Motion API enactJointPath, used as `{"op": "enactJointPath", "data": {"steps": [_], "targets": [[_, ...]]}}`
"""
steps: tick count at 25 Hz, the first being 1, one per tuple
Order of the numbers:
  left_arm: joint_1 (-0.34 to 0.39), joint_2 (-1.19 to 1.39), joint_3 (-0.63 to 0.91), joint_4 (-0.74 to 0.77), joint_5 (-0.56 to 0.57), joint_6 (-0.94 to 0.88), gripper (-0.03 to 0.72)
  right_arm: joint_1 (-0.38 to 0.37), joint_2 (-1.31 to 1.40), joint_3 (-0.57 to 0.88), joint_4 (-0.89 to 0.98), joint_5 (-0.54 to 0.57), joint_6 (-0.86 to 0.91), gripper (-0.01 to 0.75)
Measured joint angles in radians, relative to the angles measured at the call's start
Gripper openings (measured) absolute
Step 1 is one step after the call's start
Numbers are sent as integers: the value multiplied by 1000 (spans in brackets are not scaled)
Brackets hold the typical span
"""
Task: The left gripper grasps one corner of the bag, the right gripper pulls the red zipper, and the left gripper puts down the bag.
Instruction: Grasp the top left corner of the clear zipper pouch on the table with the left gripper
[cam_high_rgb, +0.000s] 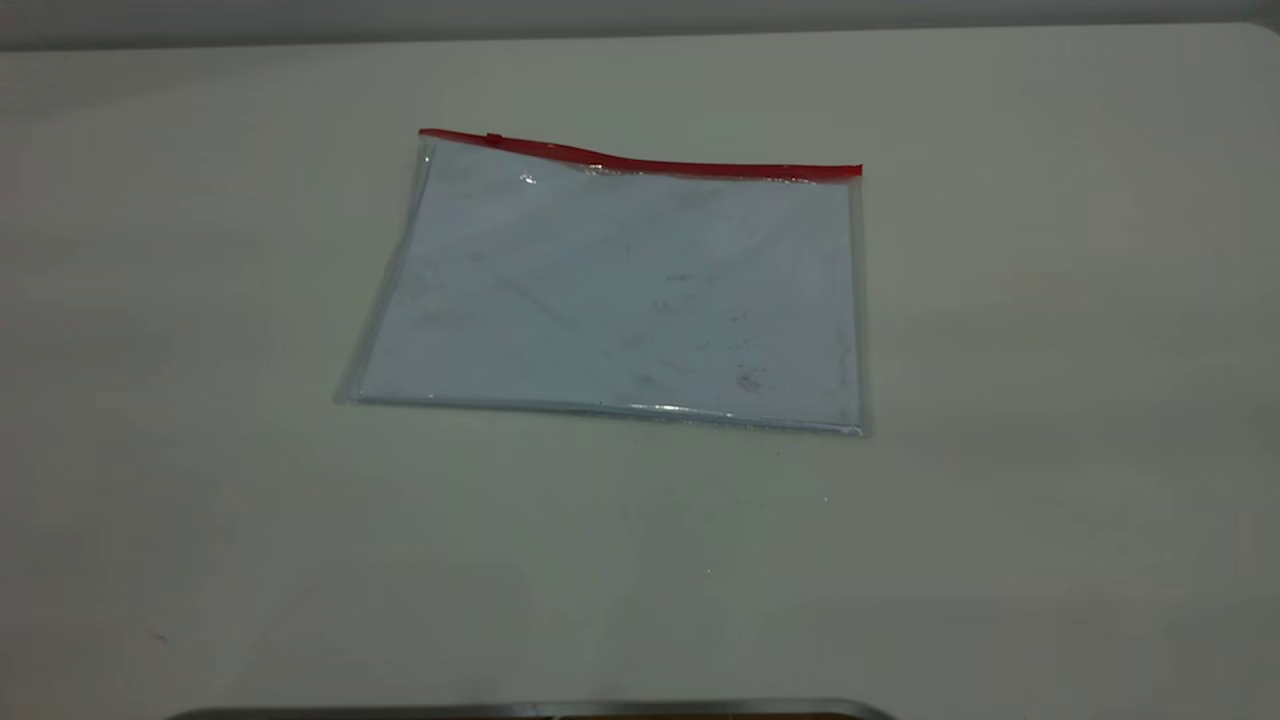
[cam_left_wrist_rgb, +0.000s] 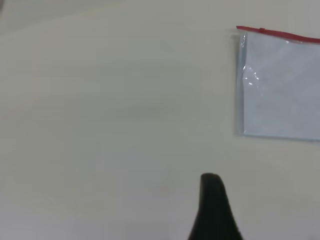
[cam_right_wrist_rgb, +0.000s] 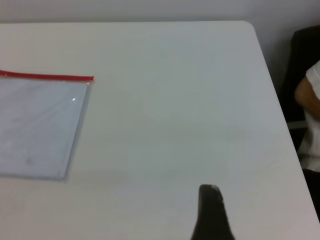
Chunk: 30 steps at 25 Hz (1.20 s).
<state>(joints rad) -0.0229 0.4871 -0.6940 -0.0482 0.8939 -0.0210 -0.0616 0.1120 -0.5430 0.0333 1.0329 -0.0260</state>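
The left hand (cam_left_wrist_rgb: 214, 207) appears in its own wrist view only as a single dark tapered finger tip above bare desk (cam_left_wrist_rgb: 110, 125); its second finger is out of frame, so how far it is open cannot be told. It holds nothing and touches nothing, and it is well apart from the bag (cam_left_wrist_rgb: 282, 85). The right hand (cam_right_wrist_rgb: 212, 212) likewise shows one dark finger tip over the desk, well apart from the bag; its opening cannot be told either, and it grips nothing. Neither hand reaches into the exterior view.

The bag (cam_high_rgb: 615, 290) lies flat on the pale desk, untouched. It is a clear rectangular pouch with a sheet of white paper (cam_high_rgb: 600, 300) inside, filling nearly the whole of it. The red zipper (cam_high_rgb: 640, 160) runs along the bag's long edge farthest from the exterior camera, slightly wavy near its middle. A small red slider tab (cam_high_rgb: 493, 138) sits on the strip close to the bag's left-arm end. The corner (cam_high_rgb: 425, 135) on that end is tipped by the end of the red strip and rests on the desk.

Past the desk edge, beyond the bag's right-arm side, the right wrist view shows part of a seated person (cam_right_wrist_rgb: 310, 100).
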Motion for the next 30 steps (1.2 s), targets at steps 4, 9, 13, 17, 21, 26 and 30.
{"op": "enactJointPath", "data": {"steps": [4, 9, 13, 17, 21, 26, 30], "targets": [[0, 293, -51, -31, -136, 10, 586, 0, 185, -24, 31, -83, 3, 572], [0, 663, -140, -74, -279, 21, 586, 0, 407, -34, 57, -176, 3, 572], [0, 940, -242, -208, -394, 131, 586, 0, 559, -34, 61, -232, 3, 572], [0, 1208, -395, -329, -420, 308, 586, 0, 679, -34, 63, -330, 3, 572], [0, 1450, -547, -428, -431, 456, 586, 0, 786, -34, 63, -434, 3, 572], [0, 1673, -694, -543, -423, 614, 586, 0, 930, -68, 63, -519, -10, 572], [0, 1792, -770, -608, -430, 732, 586, 0, 1064, -157, 63, -540, -53, 572]]}}
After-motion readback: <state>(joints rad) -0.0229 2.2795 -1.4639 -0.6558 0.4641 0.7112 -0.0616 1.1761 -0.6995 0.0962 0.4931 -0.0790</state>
